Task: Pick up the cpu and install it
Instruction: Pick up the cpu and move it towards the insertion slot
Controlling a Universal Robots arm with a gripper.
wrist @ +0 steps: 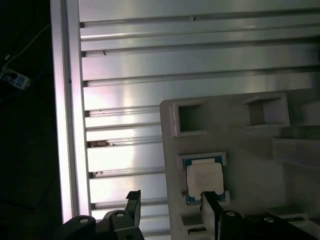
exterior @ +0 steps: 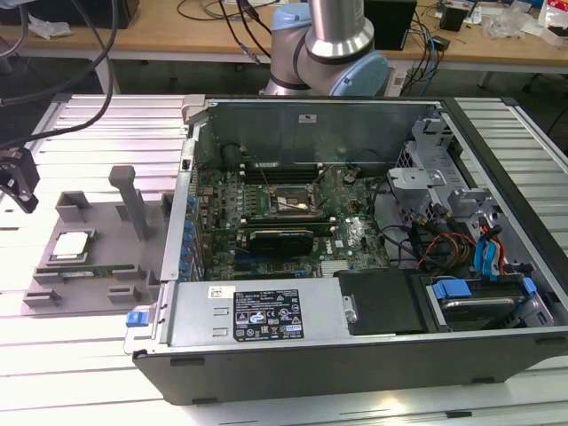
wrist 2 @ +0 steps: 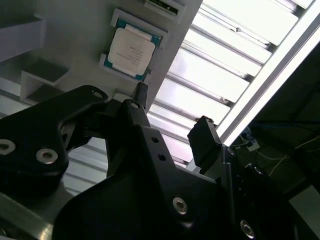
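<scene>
The gripper [wrist: 170, 197] hangs with its jaws spread and nothing between them, its two black fingers [wrist: 132, 200] framing bare table slats and the edge of a gray fixture [wrist: 250, 150] in the first wrist view. The cpu [wrist: 205, 179] lies silver side up in a square recess of that fixture; one fingertip overlaps its rim there, though it seems to be above it rather than touching. In the exterior view, the gripper [exterior: 19, 191] sits at the far left edge of the frame, the cpu [exterior: 71, 246] lower left, beside a narrow green memory stick [exterior: 75, 272]. At centre, the opened computer case [exterior: 355, 355] shows its socket [exterior: 288, 202].
</scene>
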